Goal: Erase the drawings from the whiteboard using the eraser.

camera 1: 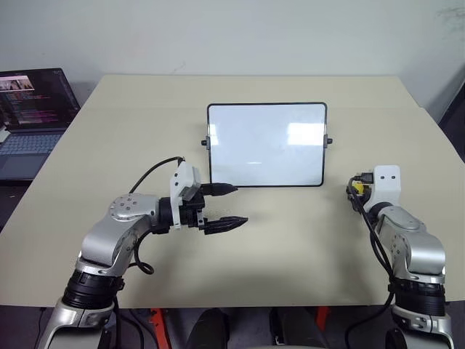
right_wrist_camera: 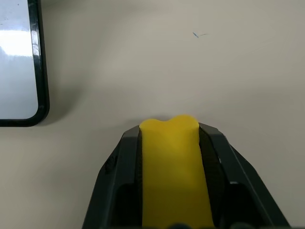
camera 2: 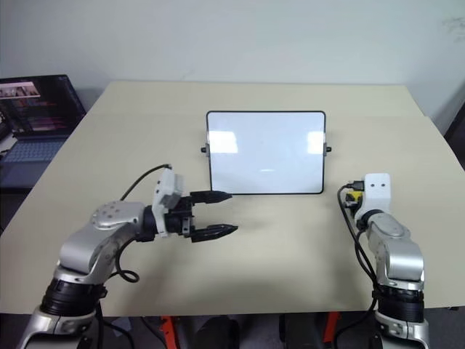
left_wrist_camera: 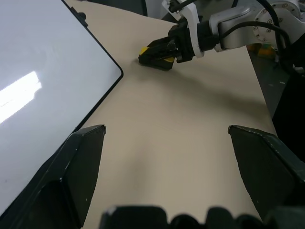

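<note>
Beige and broad, the table (camera 1: 290,247) carries the whiteboard (camera 1: 267,144) at its middle, and the board's surface looks clean, with no drawings I can make out. By that, the wiping seems done. Right tool (left_wrist_camera: 159,51) sits near the board's right corner, clamped on the yellow eraser (right_wrist_camera: 174,171), low over the table. Left tool (camera 1: 229,206) hovers with jaws wide, holding nothing, just beside the board's lower left corner.

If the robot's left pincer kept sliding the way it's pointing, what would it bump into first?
Probably the yellow eraser that the right pincer holds. The left pincer points across bare table, just past the whiteboard's near corner. Depth is uncertain.
</note>
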Available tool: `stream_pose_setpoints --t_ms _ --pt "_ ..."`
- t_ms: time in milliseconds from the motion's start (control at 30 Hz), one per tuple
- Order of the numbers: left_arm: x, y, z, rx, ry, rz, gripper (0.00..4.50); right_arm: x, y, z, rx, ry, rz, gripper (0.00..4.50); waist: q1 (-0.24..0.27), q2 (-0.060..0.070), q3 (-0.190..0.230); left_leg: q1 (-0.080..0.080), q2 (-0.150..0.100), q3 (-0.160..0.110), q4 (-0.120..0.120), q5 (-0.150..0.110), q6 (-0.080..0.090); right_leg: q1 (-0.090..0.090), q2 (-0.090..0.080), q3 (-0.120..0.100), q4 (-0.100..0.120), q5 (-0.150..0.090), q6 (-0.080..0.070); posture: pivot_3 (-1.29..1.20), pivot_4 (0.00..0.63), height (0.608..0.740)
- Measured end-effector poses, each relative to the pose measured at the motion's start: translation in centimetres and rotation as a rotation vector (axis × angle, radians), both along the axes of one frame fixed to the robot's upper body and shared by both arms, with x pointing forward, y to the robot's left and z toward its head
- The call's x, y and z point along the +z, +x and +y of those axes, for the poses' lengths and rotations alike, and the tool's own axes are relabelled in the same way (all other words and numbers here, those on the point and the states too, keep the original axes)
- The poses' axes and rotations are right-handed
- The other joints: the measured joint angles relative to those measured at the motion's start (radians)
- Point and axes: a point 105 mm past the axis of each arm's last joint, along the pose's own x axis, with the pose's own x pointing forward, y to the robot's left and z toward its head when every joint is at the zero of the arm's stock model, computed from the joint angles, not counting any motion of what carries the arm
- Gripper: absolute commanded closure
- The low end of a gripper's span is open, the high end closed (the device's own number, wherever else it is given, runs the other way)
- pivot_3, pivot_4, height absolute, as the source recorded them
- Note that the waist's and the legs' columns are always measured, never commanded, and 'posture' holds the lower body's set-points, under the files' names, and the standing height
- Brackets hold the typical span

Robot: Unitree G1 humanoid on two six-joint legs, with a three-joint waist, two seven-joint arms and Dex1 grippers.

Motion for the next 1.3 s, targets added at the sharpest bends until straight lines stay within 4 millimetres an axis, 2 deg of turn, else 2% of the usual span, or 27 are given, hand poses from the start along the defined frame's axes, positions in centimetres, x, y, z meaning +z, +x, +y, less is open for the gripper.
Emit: stream_pose_setpoints --t_ms 367,967,1000,1033,1267,1300 --pt "-0.2 0.5 0.4 0.017 0.020 -0.019 0.00 0.6 1.0 1.1 0.041 -0.006 -0.028 3.21 -0.001 0.000 0.000 0.000 0.000 0.000 0.000 0.000 0.000 0.000 0.000 0.000 0.000 0.000 0.000 0.00 0.150 0.740" --pt "0.1 0.8 0.3 0.018 0.020 -0.028 0.00 0.9 1.7 0.9 0.054 -0.003 -0.038 3.21 -0.001 0.000 0.000 0.000 0.000 0.000 0.000 0.000 0.000 0.000 0.000 0.000 0.001 0.000 0.000 0.00 0.150 0.740" --pt "0.1 0.8 0.3 0.018 0.020 -0.028 0.00 0.9 1.7 0.8 0.054 -0.004 -0.039 2.53 -0.001 0.000 0.000 0.000 0.000 0.000 0.000 0.000 0.000 0.000 0.000 0.000 0.000 0.000 0.000 0.00 0.150 0.740" --pt "0.1 0.8 0.3 0.018 0.020 -0.028 0.00 0.9 1.7 0.8 0.054 -0.005 -0.039 2.34 -0.001 0.000 0.000 0.000 0.000 0.000 0.000 0.000 0.000 0.000 0.000 0.000 0.000 0.000 0.000 0.00 0.150 0.740" --pt "0.3 0.9 0.2 0.017 0.020 -0.035 0.00 1.0 1.8 0.8 0.054 -0.005 -0.041 0.02 -0.001 0.000 0.000 0.000 0.000 0.000 0.000 0.000 0.000 0.000 0.000 0.000 0.001 0.000 0.000 0.00 0.150 0.740" --pt "0.3 0.9 0.2 0.017 0.020 -0.035 0.00 1.0 1.8 0.8 0.054 -0.005 -0.041 0.02 -0.001 0.000 0.000 0.000 0.000 0.000 0.000 0.000 0.000 0.000 0.000 0.000 0.001 0.000 0.000 0.00 0.150 0.740"
